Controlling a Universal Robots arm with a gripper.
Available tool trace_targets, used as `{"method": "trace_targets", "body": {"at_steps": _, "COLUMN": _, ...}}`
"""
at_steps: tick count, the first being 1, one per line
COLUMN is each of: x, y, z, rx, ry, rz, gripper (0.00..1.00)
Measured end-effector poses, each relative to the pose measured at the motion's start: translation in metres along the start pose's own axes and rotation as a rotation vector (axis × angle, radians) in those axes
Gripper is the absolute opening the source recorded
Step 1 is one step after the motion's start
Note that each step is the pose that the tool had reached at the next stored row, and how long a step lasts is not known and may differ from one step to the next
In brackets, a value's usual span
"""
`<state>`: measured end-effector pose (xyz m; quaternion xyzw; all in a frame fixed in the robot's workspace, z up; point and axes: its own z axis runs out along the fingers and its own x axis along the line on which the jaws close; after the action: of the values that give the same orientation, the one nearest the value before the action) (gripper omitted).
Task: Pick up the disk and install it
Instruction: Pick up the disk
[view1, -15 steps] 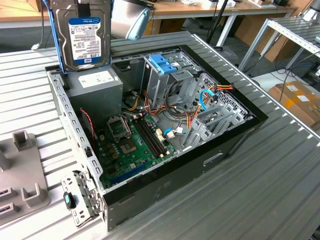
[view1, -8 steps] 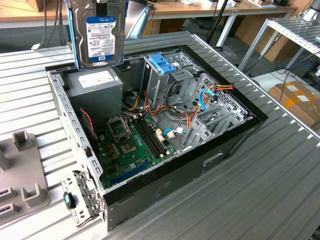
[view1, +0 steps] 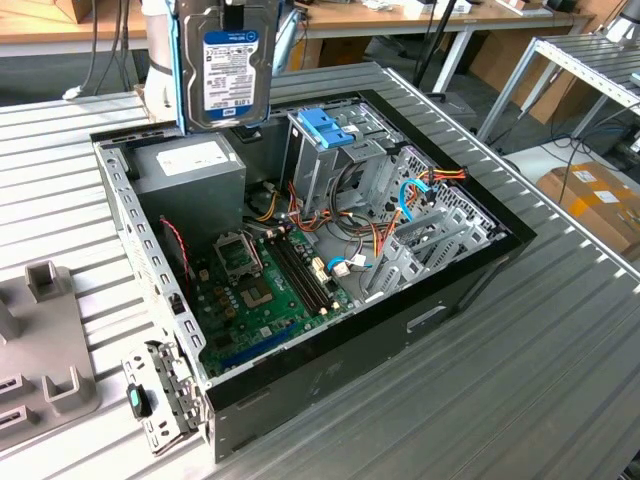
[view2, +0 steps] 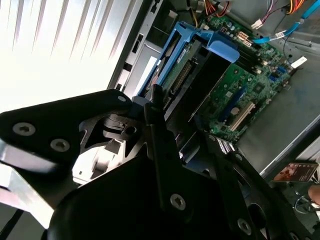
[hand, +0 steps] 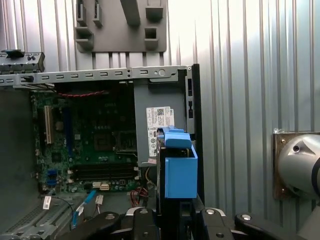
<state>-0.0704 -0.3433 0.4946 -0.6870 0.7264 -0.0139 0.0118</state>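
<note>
Exterior view gives the clearest account: the flat grey metal disk (view1: 225, 65), with a blue-and-white label and blue plastic side rails, hangs upright in the air and touches nothing beneath it. In the first wrist view the pincer (hand: 175, 214) is clamped on this disk, one black finger at each side of its blue end. In my judgement the picking-up is done and the carrying toward the mounting place is the step in hand. Below the pincer stands a big grey metal box (view1: 190, 170) with a white sticker. It sits inside the open black computer case (view1: 330, 370), which lies on the ribbed metal surface (view1: 500, 400). A grey metal cage with a bright blue plastic latch (view1: 325, 125) is near, lower than the pincer and to the exterior view's right of it. Installing calls, I think, for bringing the side rails in line with the guides of a bay and keeping clear of the loose coloured cables (view1: 400, 200). I cannot tell which bay is meant.
</note>
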Motion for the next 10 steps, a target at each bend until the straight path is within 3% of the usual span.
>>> {"method": "trace_targets", "body": {"at_steps": 2, "x": -0.0004, "y": -0.0064, "z": 0.0002, "rx": 0.0, "ry": 0.0, "rz": 0.0, "gripper": 0.35}}
{"method": "trace_targets", "body": {"at_steps": 3, "x": -0.0007, "y": -0.0131, "z": 0.0005, "rx": 0.0001, "ry": -0.0001, "rz": 0.0, "gripper": 0.35}}
{"method": "trace_targets", "body": {"at_steps": 7, "x": -0.0014, "y": -0.0261, "z": 0.0009, "rx": 0.0, "ry": 0.0, "rz": 0.0, "gripper": 0.35}}
{"method": "trace_targets", "body": {"at_steps": 10, "x": -0.0015, "y": -0.0273, "z": 0.001, "rx": 0.0, "ry": 0.0, "rz": 0.0, "gripper": 0.35}}
